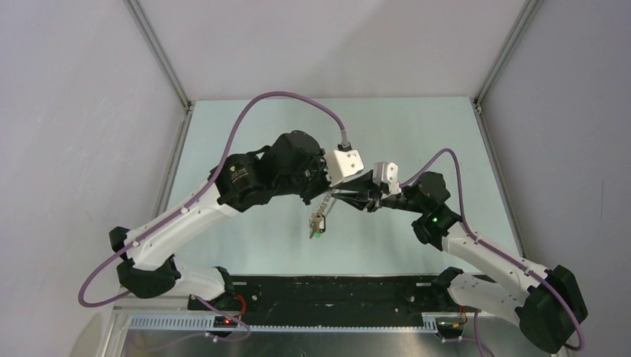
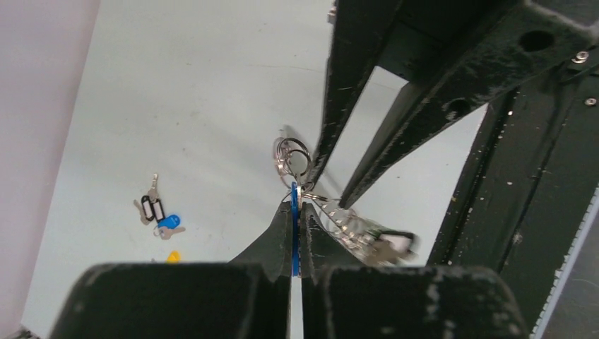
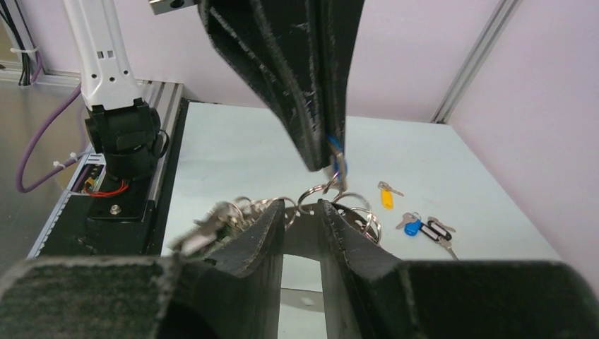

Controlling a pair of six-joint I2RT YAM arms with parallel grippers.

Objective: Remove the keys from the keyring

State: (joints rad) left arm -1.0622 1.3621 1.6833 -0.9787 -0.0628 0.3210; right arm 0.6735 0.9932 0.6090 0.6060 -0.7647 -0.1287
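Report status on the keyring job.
Left hand shut on blue key. Right hand at keyring, grip unclear. Some keys loose on table. Nothing blocking.

Honestly, we can't read anything here. The little sticker (image 1: 239,170) on the left arm's black joint housing (image 1: 253,182) is just a blur from the top camera. The white inserts in the two black key tags (image 2: 152,209) lying on the table (image 2: 212,106) are too small to tell if anything's written on them.
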